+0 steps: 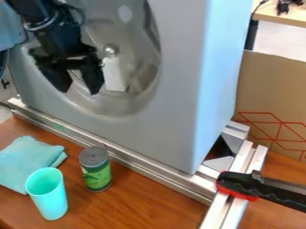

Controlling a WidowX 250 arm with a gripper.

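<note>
By the round opening (113, 107) of the grey machine (185, 67), my open hand (79, 91) is hanging; 1 can (96, 172), 1 cup (49, 197) and 1 cloth (23, 161) are sitting on the desk (146, 203).

Smooth, faintly glossy plastic is seen on the turquoise cup (53, 201). The folded towel (27, 162) is made of soft matt cloth. Bare metal is shown by the can's lid (93, 156) and the rails (149, 167); wood grain is displayed across the table (143, 205).

A black and red clamp (242, 184) lies across metal rails (216, 214) near brown cardboard (272, 89).
</note>
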